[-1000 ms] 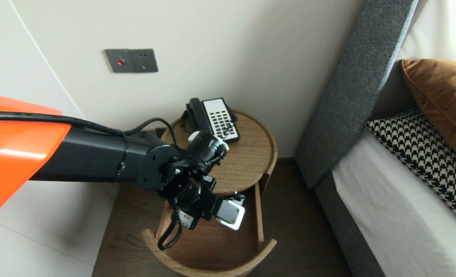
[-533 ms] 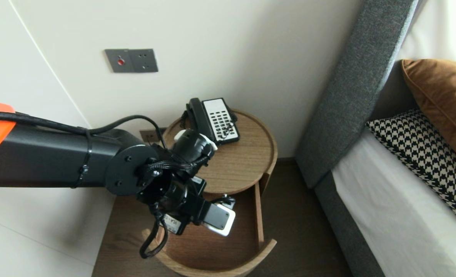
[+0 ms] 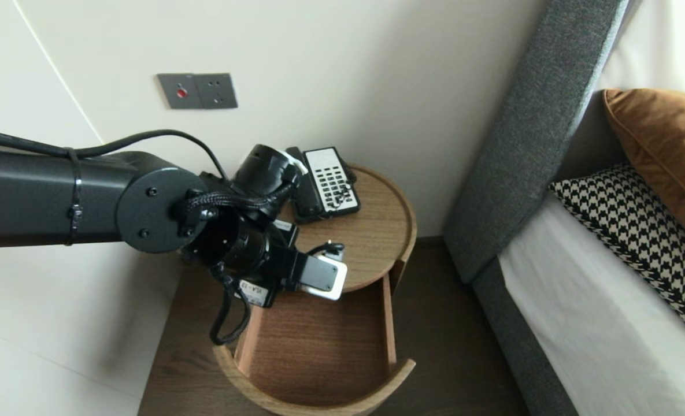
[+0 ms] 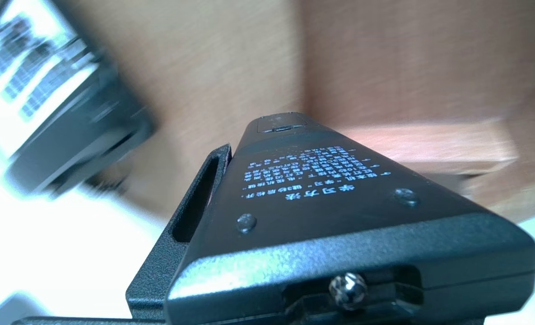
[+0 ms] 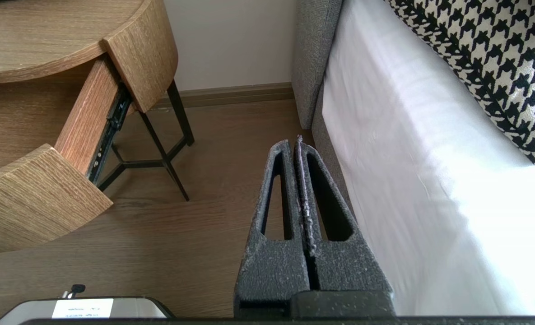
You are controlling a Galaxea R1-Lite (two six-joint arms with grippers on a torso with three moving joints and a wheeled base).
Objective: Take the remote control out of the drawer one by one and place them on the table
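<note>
While the left tool (image 3: 329, 251) is clamped on a black remote control (image 4: 312, 189) across its narrow width, with one finger (image 4: 199, 198) lying flat against its side edge, the slab hangs over the near rim of the round wooden bedside table (image 3: 377, 231), just where the top gives way to the open drawer (image 3: 319, 352). The remote looks like a light, stiff plastic bar, unlikely to bend or break in the grip. Its smooth shell could still slide or swivel between the pads, since the hold seems to sit toward one end with the rest jutting forward. A hold nearer mid-length, on the side edges and clear of the buttons, would likely be steadier. Its back, with printed text and two screws, faces the arm. The telephone (image 3: 325, 182) takes the far left part of the top and is the closest thing to knock, while the right half of the top offers open room. The drawer's side walls and curved front (image 3: 319, 407) bound the room below, and the bed (image 3: 596, 312) stands well apart to the right. The right tool (image 5: 298, 144) hangs closed and empty above the floor (image 5: 195, 225) beside the bed.
</note>
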